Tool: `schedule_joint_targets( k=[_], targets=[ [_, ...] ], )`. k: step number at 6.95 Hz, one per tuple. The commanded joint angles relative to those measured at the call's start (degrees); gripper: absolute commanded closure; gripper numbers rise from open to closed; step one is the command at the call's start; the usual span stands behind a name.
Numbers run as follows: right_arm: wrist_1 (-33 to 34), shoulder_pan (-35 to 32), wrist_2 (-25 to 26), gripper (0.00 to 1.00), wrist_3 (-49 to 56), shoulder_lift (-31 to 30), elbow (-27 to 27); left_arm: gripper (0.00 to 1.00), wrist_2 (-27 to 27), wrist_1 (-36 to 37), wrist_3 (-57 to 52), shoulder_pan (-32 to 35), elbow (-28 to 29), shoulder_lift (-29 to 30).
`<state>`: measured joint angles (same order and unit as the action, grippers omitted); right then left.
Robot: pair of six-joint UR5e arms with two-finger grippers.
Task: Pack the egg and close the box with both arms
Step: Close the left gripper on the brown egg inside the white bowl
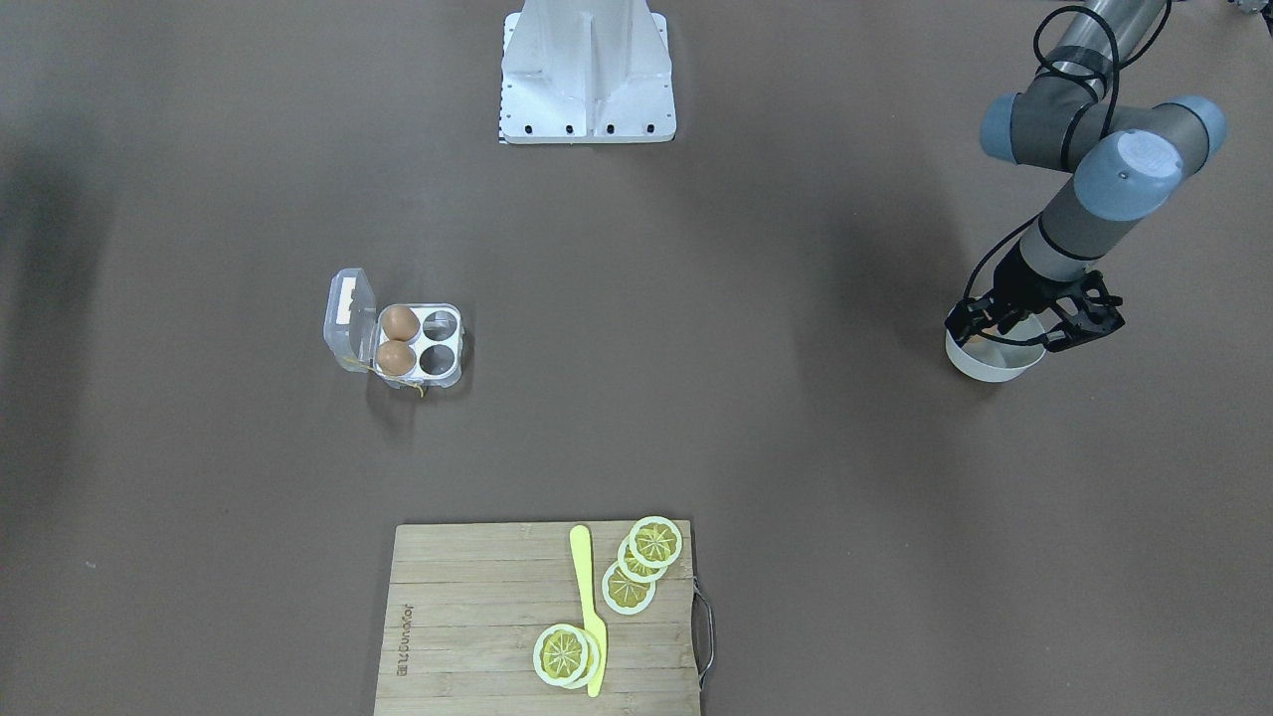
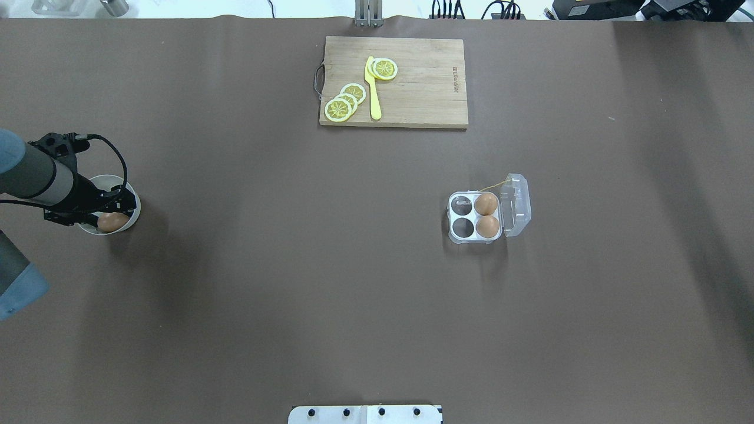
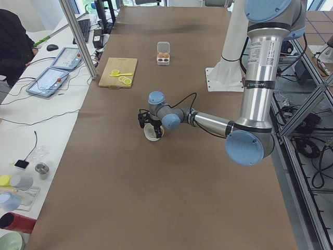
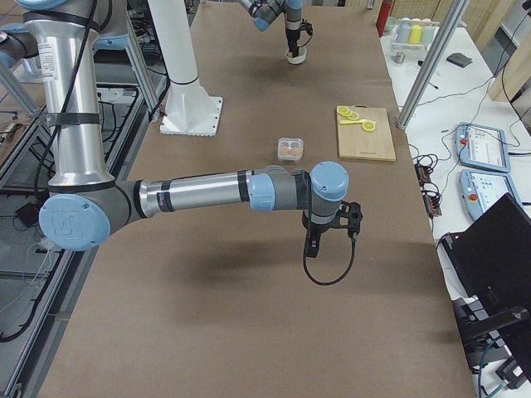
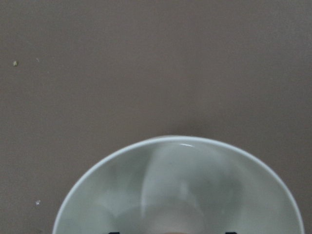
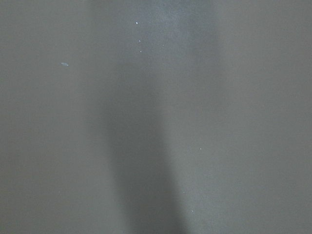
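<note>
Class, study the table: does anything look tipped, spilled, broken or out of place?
Nothing stands out. The box sits level, lid open, two eggs seated in cells, two cells empty. A third egg lies in the white bowl under the left claw. Lemon slices rest tidily on the board.

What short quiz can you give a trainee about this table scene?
1. True or false: the lid of the box is closed.
2. How many eggs lie in the box? A one, B two, C four.
3. Fill in: the left gripper hangs over the white ____.
Key: 1 false, the lid stands open. 2 B. 3 bowl.
</note>
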<state>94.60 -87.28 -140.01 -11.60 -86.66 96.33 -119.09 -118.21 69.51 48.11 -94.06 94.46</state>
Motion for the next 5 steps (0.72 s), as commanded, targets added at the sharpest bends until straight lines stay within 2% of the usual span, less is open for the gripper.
schedule_joint_targets(
  k=[1, 3, 4, 5],
  targets=[
    [0.0, 0.0, 0.0, 0.00, 0.0, 0.0, 0.1, 0.42, 0.0, 0.1, 0.0, 0.0, -0.1, -0.1],
    [0.0, 0.0, 0.0, 0.00, 0.0, 0.0, 0.1, 0.61, 0.1, 0.1, -0.1, 0.0, -0.3, -0.2],
    [0.0, 0.0, 0.0, 0.00, 0.0, 0.0, 0.1, 0.66, 0.1, 0.2, -0.1, 0.1, -0.3, -0.2],
    [0.0, 0.0, 0.0, 0.00, 0.0, 0.0, 0.1, 0.67, 0.0, 0.3, -0.2, 0.1, -0.4, -0.2]
  ],
)
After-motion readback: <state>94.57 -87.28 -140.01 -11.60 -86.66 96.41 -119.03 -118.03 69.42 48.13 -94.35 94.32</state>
